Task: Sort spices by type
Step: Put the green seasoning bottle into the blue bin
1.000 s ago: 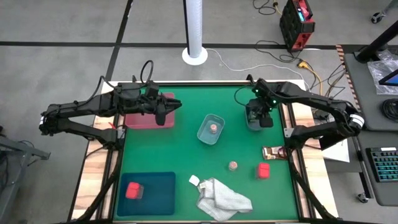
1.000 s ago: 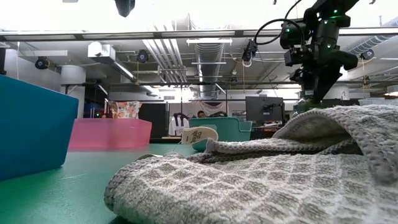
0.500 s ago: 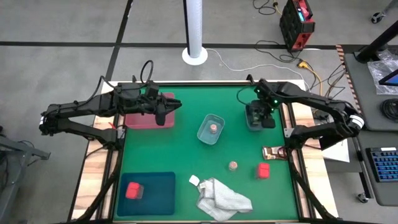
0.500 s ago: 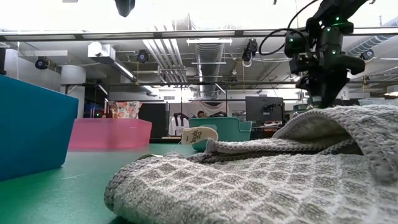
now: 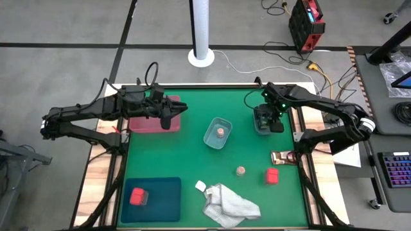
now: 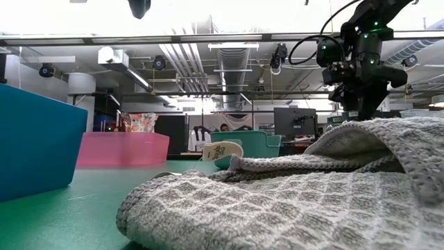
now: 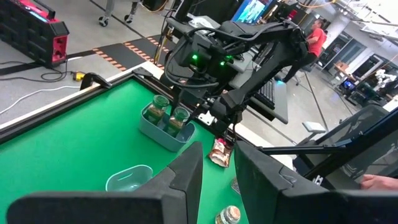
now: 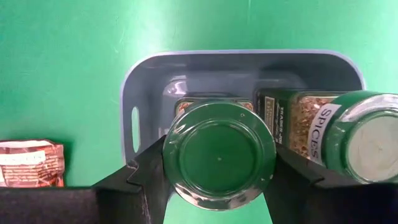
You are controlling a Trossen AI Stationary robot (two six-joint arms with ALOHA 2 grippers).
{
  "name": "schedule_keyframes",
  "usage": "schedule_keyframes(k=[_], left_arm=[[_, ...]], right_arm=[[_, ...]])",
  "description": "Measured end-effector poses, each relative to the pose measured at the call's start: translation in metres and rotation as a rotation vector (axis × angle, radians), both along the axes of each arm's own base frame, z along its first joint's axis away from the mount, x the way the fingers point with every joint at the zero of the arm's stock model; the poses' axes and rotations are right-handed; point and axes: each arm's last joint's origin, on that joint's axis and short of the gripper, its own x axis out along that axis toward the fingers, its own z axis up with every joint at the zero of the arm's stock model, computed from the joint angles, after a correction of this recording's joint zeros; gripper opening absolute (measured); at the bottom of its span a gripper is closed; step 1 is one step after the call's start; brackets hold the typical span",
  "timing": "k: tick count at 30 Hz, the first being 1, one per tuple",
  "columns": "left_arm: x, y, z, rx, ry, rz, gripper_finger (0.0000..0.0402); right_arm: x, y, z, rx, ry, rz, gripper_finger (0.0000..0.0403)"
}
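Centrally, the right gripper (image 8: 219, 186) is clenched on a dark green jar (image 8: 219, 155), its two dark fingers pressed against opposite sides of the lid. The jar stands in a bluish tub (image 8: 149, 74) near the surface's far right corner. Just beside it in the same tub lies or leans a second dark green jar (image 8: 364, 146) whose label reads "SPICES"; whether it is fully upright cannot be told. From above, the right gripper (image 5: 266, 117) covers most of that tub (image 5: 259, 130).

Outside the tub, toward the right edge, a brown foil sachet (image 8: 30, 163) lies flat on the green surface (image 5: 192, 154); the overhead view shows it (image 5: 281, 156) beside the edge, with a bright red block (image 5: 272, 175) near it and a tan-topped jar (image 5: 240, 171) a little further in. Another tan-topped jar (image 5: 220, 132) sits inside a clear tub (image 5: 212, 138) at the surface's middle.

The left gripper (image 5: 168, 109) hovers over the pink tray (image 5: 138, 123) at the far left, its fingers parted and grasping nothing. A teal tray (image 5: 164, 196) at the near left corner carries the other bright red block (image 5: 137, 196). A white-grey cloth (image 5: 231, 205) lies crumpled at the near edge, with a small white tag (image 5: 200, 186) touching it.
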Motion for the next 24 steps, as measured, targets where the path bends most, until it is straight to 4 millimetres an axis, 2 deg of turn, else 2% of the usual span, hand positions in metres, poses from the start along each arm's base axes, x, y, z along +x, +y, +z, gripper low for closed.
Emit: schedule_keyframes(k=[10,17,24], left_arm=[[0.0001,0.0003,-0.0001,-0.002,0.000,0.002,0.0078],[0.0000,0.0006,-0.0001,0.000,0.000,0.004,0.0078],[0.0000,0.0006,0.0000,-0.017,-0.004,0.008,0.0078]], right_arm=[[0.0019,-0.0013,-0.0024,0.010,0.002,-0.004,0.0193],[0.0019,-0.0017,-0.0019,0.009,0.002,-0.041,0.0268],[0.0030,-0.0027,0.0043,0.006,-0.001,-0.059,0.0262]])
